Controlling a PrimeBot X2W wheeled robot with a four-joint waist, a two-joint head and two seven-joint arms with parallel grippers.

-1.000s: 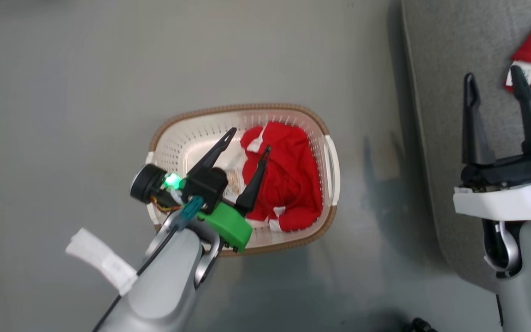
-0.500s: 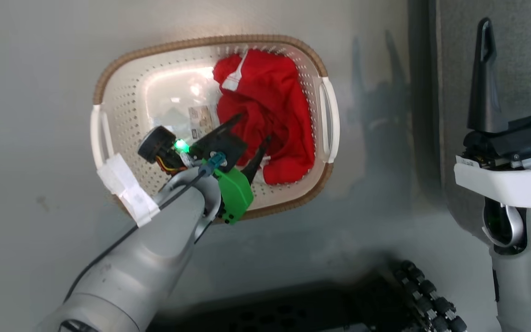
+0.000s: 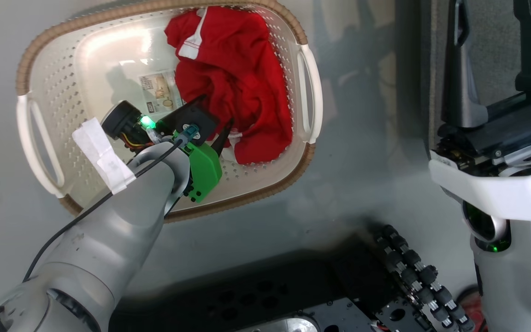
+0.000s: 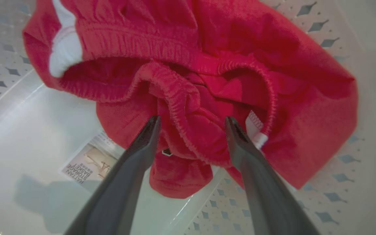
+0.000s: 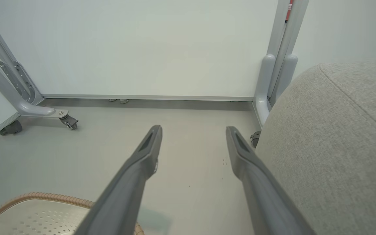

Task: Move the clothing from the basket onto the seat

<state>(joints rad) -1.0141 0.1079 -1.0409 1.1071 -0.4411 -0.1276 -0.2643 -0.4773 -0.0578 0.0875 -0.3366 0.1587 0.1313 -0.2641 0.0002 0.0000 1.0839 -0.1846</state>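
Your left claw (image 4: 192,120) is spread, down inside oval cream perforated plastic basket with brown rim (image 3: 49,78). Fingers straddle bunched elastic fold of crumpled red fabric garment with white trim (image 3: 233,78), nothing pinched. Garment lies in basket, beside label sticker (image 4: 86,163). Your right claw (image 5: 193,128) is spread, empty, above grey floor (image 5: 109,147), just beside grey fabric seat cushion (image 5: 331,147).

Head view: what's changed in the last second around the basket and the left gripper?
The left gripper has dropped into the basket. Its open fingers now straddle a fold of the red garment and are not yet closed on it. The basket looks larger because the view has moved closer, not because it shifted. Unchanged: the garment lies in the basket, and the right gripper stays open near the seat.
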